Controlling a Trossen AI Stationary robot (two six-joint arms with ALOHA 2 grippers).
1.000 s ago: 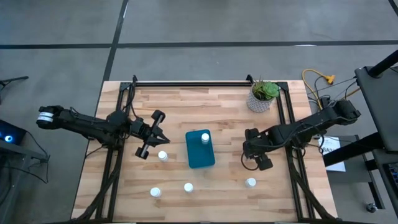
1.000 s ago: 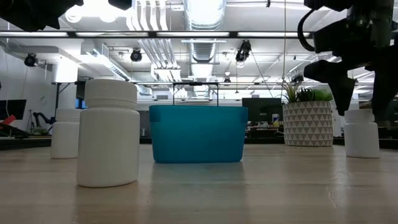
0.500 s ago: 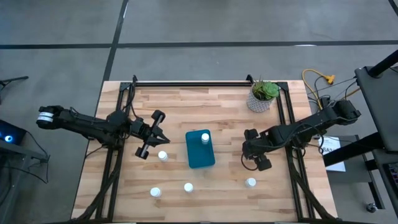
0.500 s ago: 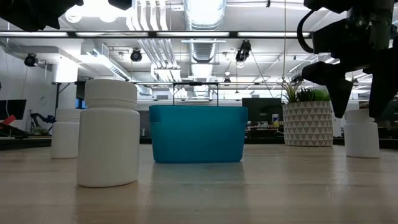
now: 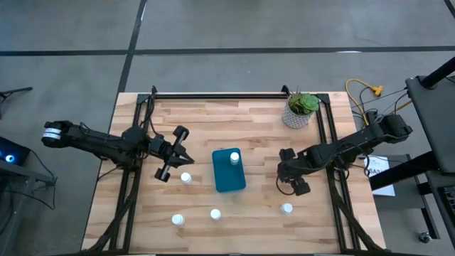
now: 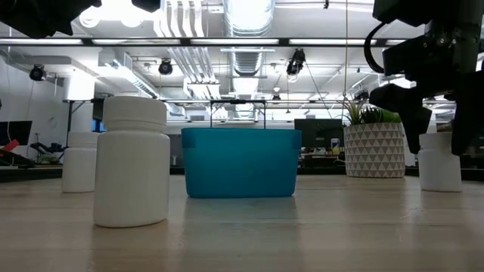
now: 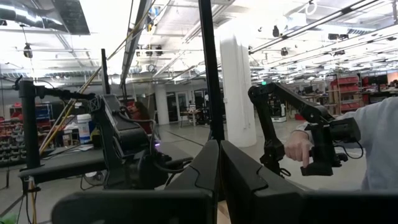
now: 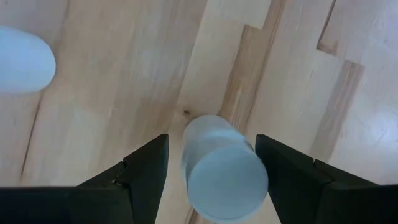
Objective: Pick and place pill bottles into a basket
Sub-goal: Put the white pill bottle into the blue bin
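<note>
— Bottle [image 5: 286,208] at the worktop's [image 5: 256,124] lower right: which way does it lie from the right hand [image 5: 294,187]?

— In the high view it stands just toward 6 o'clock of that hand, a touch to the 7 side, close but apart. It is upright, long axis vertical, cap facing the ceiling. The right wrist view looks down on that cap [image 8: 227,174] with one dark finger on either side of it.

— So the hand is ready to take it?

— Its fingers [image 8: 146,171] are spread wide, wider than the bottle, with the cap not yet gripped between them. In the low view the hand [image 6: 435,121] hangs in front of the bottle [image 6: 439,161], and I cannot tell whether the tips have reached cap level. My judgement: the next move is a straight descent, then a squeeze on the body.

— Could the left arm do it instead?

— No, the right is far nearer. The left hand [image 5: 183,155] hovers at about 9 o'clock of the basket [image 5: 228,171], fingers pressed together and empty, beside another bottle [image 5: 185,178].

— And the basket itself?

— Mid-worktop, toward 10 o'clock from the target bottle, with one bottle [image 5: 234,157] already inside. Two more [image 5: 178,220] stand along the near edge.
</note>
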